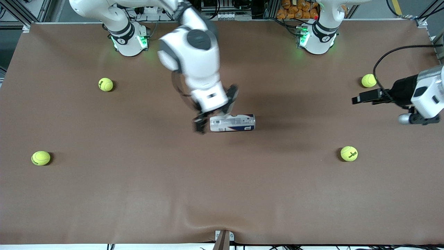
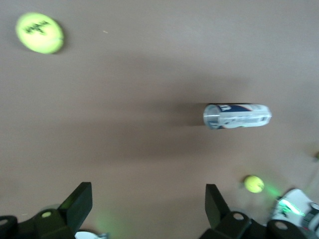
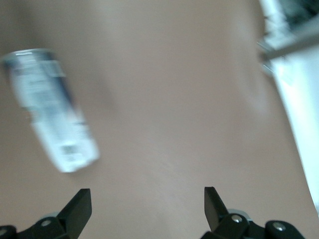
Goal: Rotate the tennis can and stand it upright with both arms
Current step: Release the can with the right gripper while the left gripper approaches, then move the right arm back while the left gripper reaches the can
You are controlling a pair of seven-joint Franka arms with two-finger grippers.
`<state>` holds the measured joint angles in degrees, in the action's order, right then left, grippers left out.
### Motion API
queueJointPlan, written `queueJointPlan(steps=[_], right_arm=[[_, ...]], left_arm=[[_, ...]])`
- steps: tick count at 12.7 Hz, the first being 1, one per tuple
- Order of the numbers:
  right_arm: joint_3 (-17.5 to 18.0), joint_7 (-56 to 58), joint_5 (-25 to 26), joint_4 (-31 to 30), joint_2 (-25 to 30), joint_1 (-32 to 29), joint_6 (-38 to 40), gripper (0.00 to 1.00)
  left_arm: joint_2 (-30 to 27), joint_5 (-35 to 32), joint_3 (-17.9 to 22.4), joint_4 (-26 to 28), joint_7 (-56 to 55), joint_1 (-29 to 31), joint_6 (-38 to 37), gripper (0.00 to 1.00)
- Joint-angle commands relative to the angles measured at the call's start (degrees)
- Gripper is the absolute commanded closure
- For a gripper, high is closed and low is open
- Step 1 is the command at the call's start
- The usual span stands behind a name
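The tennis can lies on its side on the brown table near the middle, white and dark-blue label up. My right gripper is open over the can's end that points toward the right arm's end of the table. In the right wrist view the can lies off to one side of the open right gripper, not between the fingers. My left gripper is open and empty, over the left arm's end of the table, well apart from the can. The left wrist view shows the can far ahead of the open left gripper.
Several yellow-green tennis balls lie loose around the table: two toward the right arm's end, two toward the left arm's end. A black cable loops above the left wrist.
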<state>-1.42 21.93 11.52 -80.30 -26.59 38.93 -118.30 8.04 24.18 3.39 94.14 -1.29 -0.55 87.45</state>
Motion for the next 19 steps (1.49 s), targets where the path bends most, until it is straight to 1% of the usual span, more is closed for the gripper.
queueJointPlan(steps=[1,2,3,4,5,7,8,9,11,13,15,16,18,19], right_arm=[[1.2,-4.7,-0.5,1.5,1.5,-8.5,-0.2,0.0],[1.3,-5.1,-0.6,1.6,2.3,-11.8,-0.3,0.0],[1.3,-5.1,-1.4,1.4,3.6,-14.7,0.3,0.0],[1.2,-5.1,-3.0,0.9,5.0,-17.5,0.5,0.0],[1.3,-5.1,-4.7,1.0,5.5,-20.5,2.6,0.0],[1.3,-5.0,-8.3,1.2,8.6,-25.5,7.0,0.0],[1.3,-5.1,-8.6,1.2,10.7,-27.7,9.8,0.0],[1.3,-5.0,-9.6,1.2,12.3,-29.8,12.7,0.0],[1.3,-4.9,-14.0,1.2,15.2,-34.9,19.6,0.0],[1.1,-5.0,-14.2,1.2,16.9,-37.0,25.8,0.0],[1.0,-5.4,-13.5,1.3,18.6,-40.9,32.7,0.0],[0.9,-5.8,-13.5,1.2,18.8,-42.3,35.2,0.0],[1.0,-12.1,-13.8,1.2,19.4,-43.5,39.1,0.0],[1.1,-16.0,-13.9,1.0,20.4,-43.1,40.2,0.0]], left_arm=[[4.7,6.9,-0.2,-0.7,3.2,1.4,-0.6,0.0],[7.1,10.1,-0.2,-0.7,6.7,2.3,-0.7,0.0],[9.6,13.7,-0.3,-0.5,11.3,4.5,-0.8,0.0],[12.1,16.6,-0.4,-0.3,15.0,5.8,-2.0,0.0],[14.6,19.4,-0.3,0.0,17.5,7.5,-3.4,0.0],[19.2,23.7,-0.5,0.7,23.7,9.1,-4.0,0.0],[20.6,26.2,-0.5,2.0,26.3,9.2,-4.0,0.0],[20.9,29.5,-0.5,4.4,27.6,9.3,-4.0,0.0],[20.7,34.0,-0.7,8.1,28.3,9.0,-4.0,0.0],[20.5,37.1,-1.4,11.6,30.4,8.6,-3.6,0.0],[19.7,38.7,-3.6,16.9,36.7,8.8,0.9,0.0],[19.5,39.4,-4.1,18.8,38.2,8.7,1.8,0.0],[19.0,41.0,-5.4,21.5,40.4,8.6,4.6,0.0],[19.0,42.2,-7.3,22.9,41.3,8.6,7.3,0.0]])
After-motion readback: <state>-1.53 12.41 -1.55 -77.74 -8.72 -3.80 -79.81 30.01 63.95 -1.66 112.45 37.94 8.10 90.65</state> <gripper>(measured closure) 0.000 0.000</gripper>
